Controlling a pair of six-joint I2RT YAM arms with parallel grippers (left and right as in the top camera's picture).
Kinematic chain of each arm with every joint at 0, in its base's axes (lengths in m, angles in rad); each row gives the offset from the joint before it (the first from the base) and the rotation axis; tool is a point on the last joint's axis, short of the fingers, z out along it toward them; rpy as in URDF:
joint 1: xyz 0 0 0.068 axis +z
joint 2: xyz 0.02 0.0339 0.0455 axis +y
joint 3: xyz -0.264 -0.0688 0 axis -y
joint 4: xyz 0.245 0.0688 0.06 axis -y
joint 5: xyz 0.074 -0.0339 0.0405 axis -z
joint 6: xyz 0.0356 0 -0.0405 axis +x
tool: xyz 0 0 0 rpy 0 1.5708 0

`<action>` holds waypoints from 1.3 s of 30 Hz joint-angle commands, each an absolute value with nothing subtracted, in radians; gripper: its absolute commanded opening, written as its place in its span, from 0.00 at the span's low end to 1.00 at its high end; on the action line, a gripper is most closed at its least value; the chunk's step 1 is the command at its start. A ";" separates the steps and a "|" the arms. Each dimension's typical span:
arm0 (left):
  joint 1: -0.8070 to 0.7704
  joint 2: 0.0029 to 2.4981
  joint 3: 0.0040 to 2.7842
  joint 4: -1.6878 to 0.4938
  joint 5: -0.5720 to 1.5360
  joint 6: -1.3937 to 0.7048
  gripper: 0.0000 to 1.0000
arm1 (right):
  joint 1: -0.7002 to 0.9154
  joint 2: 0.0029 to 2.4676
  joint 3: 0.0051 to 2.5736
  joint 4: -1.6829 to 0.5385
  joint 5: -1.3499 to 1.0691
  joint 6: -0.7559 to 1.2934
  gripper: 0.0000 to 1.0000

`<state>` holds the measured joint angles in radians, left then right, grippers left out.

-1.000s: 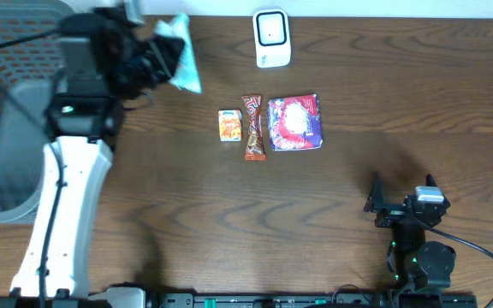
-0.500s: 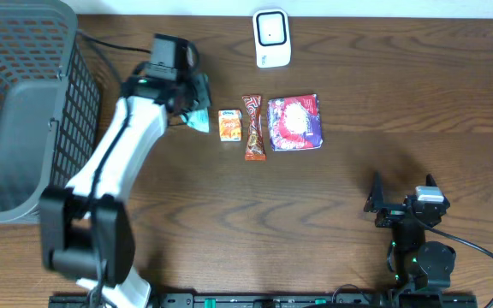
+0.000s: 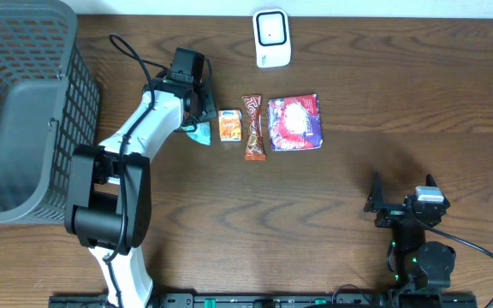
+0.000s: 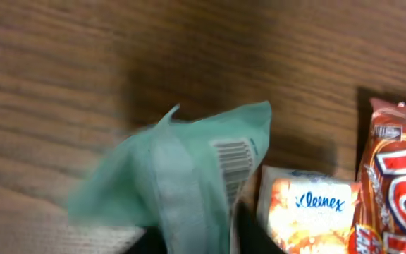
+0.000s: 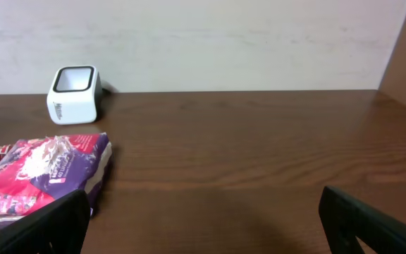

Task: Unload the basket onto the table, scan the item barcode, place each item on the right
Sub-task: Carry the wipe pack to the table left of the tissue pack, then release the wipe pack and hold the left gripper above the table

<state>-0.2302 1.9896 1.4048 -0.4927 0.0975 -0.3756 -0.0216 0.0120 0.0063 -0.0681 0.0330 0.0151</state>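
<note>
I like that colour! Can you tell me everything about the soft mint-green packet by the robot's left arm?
The mint-green packet looks like thin, crinkly plastic, with a pale seam down it and a black barcode on a white patch. It rests crumpled on the brown wooden table, close beside the orange tissue pack. The left gripper is right over it; whether it grips the packet cannot be told.

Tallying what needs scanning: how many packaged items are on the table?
4, in a row: teal packet at the left claw, orange Kleenex pack, brown snack bar, purple bag. Others may hide under the arm.
</note>
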 commanded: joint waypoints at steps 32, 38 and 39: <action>-0.167 1.341 1.420 -1.145 0.051 -0.376 0.98 | -0.013 0.007 0.006 -0.072 0.031 0.025 0.99; -0.167 1.345 1.402 -1.218 0.051 -0.376 0.98 | -0.013 0.007 0.006 -0.072 0.031 0.025 0.99; -0.167 1.345 1.402 -1.219 0.051 -0.376 0.98 | -0.013 0.007 0.006 -0.072 0.031 0.025 0.99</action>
<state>-0.1703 1.3392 1.4101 -1.2118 0.0704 -0.3847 -0.0216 0.0120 0.0063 -0.0681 0.0330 0.0151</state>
